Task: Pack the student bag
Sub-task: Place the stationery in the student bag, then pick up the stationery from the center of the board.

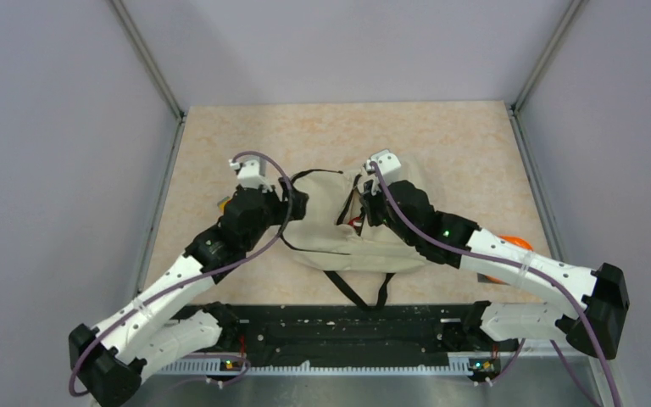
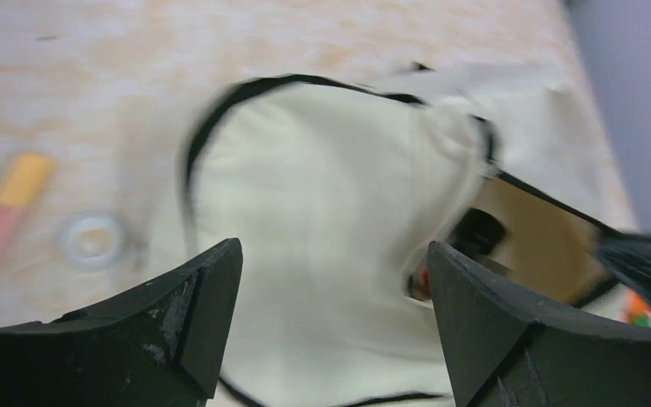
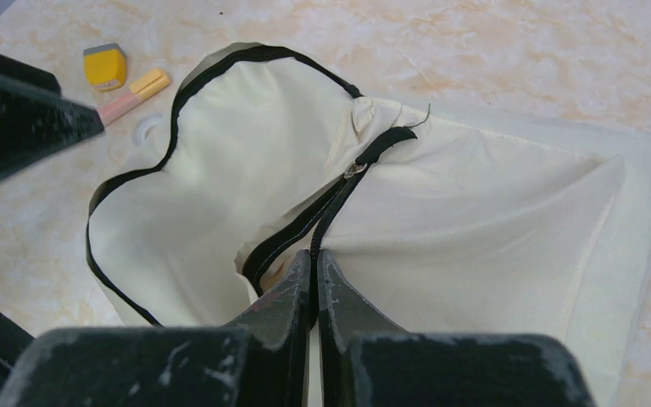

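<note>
1. Between the spread, released fingers of the left gripper (image 2: pixel 332 254) shows cream fabric of the student bag (image 2: pixel 322 186). It lies beyond the tips and nothing is clamped.
2. Left of those jaws, on the table (image 2: pixel 93 85), lie a blurred pink-and-orange marker (image 2: pixel 4 216) and a white ring (image 2: pixel 93 240), just beside the bag's black-trimmed edge.
3. The right gripper (image 3: pixel 315 259) is clenched tight. The bag's black zipper (image 3: pixel 339 191) runs straight into its tips, so it pinches the bag at the zipper edge.
4. Ahead of the right jaws the bag spreads over the table, with a black-piped flap to their front left and a plain cream panel to their front right.
5. Well ahead and left of the right jaws, past the flap, a small yellow block (image 3: pixel 105 66) sits near the marker.
6. Seen from above, the left jaws are at the bag's left side, the right jaws are at its middle, and black straps (image 1: pixel 356 292) trail behind both grippers.
</note>
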You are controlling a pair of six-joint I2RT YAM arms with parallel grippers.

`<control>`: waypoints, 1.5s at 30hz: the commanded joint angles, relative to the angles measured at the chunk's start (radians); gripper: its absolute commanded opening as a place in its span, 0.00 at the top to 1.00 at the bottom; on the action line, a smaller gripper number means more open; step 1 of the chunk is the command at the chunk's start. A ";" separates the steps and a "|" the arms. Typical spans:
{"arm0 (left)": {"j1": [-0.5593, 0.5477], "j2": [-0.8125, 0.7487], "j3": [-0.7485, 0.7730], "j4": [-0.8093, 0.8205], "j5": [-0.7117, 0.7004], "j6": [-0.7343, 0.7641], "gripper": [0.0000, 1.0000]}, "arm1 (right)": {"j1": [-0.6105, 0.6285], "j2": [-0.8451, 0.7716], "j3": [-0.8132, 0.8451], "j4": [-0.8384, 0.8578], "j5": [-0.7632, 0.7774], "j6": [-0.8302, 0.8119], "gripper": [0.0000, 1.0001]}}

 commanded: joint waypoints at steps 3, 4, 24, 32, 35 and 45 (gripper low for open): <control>0.335 -0.014 -0.004 -0.269 0.025 -0.013 0.14 | 0.002 -0.049 0.005 0.120 -0.014 0.014 1.00; 0.375 -0.009 -0.009 -0.273 0.012 -0.017 0.14 | 0.001 -0.051 0.003 0.119 -0.013 0.014 1.00; 0.737 0.571 0.086 -0.094 -0.007 -0.051 0.17 | 0.002 -0.074 -0.027 0.157 -0.070 0.026 1.00; 0.753 0.675 0.166 -0.085 -0.009 -0.052 0.17 | 0.003 -0.066 -0.025 0.168 -0.100 0.028 1.00; 0.761 0.718 0.195 -0.088 -0.001 -0.048 0.24 | 0.003 -0.064 -0.020 0.168 -0.106 0.029 1.00; 0.791 0.781 0.232 -0.099 0.031 -0.048 0.30 | 0.003 -0.062 -0.019 0.174 -0.112 0.028 1.00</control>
